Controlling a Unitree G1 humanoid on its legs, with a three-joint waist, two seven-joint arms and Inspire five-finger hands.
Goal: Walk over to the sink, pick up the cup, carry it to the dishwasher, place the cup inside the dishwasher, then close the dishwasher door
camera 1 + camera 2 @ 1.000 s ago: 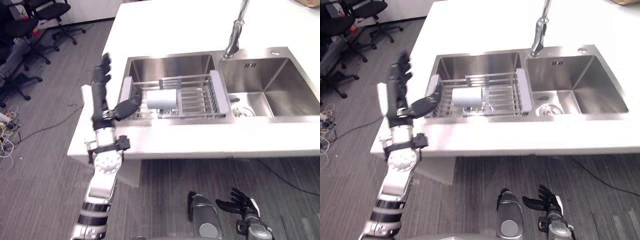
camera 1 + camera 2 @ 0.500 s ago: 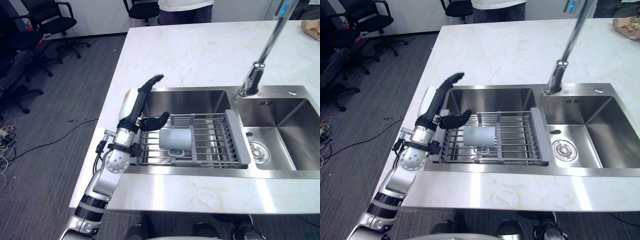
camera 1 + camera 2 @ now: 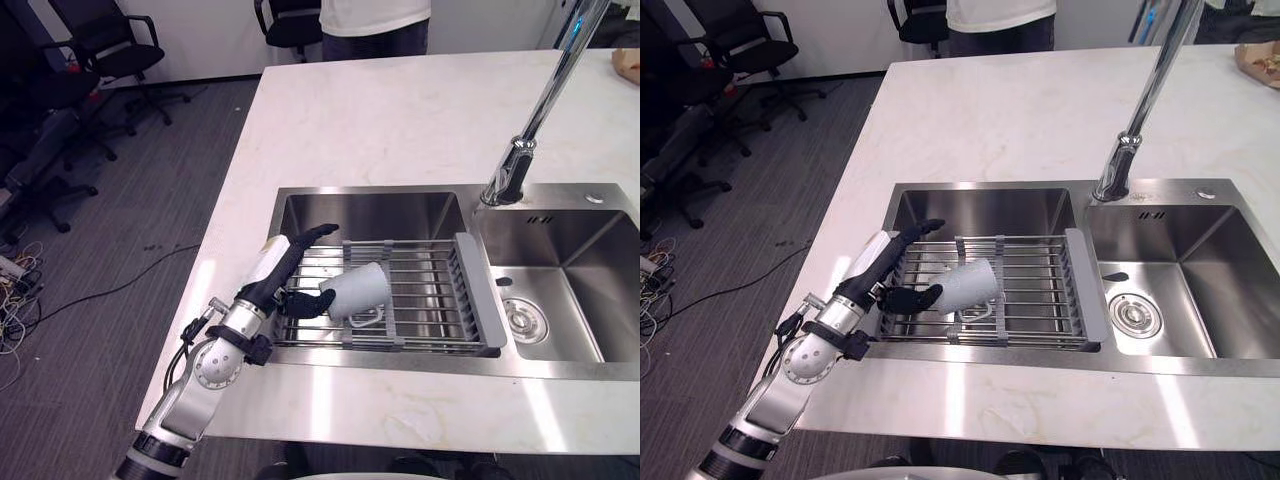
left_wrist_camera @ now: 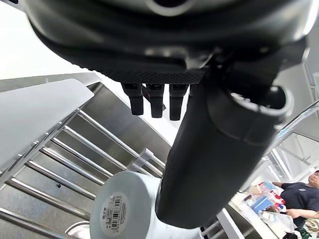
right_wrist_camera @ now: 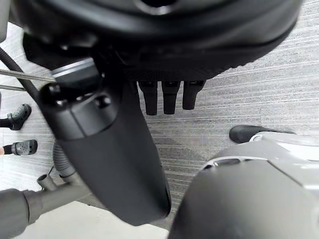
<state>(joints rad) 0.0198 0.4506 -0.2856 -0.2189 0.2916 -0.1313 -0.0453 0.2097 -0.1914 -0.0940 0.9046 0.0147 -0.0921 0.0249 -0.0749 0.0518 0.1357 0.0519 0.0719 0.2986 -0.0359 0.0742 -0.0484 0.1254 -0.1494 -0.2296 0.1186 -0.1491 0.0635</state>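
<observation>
Your left hand (image 3: 278, 283) hovered open, fingers straight, over the left end of the wire rack (image 3: 428, 300) in the steel sink (image 3: 370, 213), with the thumb tip at the cup (image 3: 358, 289). The smooth pale-grey cup lay tilted on its side, its long axis left-right and its flat base toward the hand. Your right hand (image 5: 112, 149) hung straight-fingered above the floor (image 5: 259, 94).

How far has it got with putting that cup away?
Reaching the sink looks done. In hand: the open left hand is beside the cup lying on the drying rack, not yet gripping. The right hand hangs idle. Left: lifting, carrying, loading the dishwasher, closing its door.
</observation>
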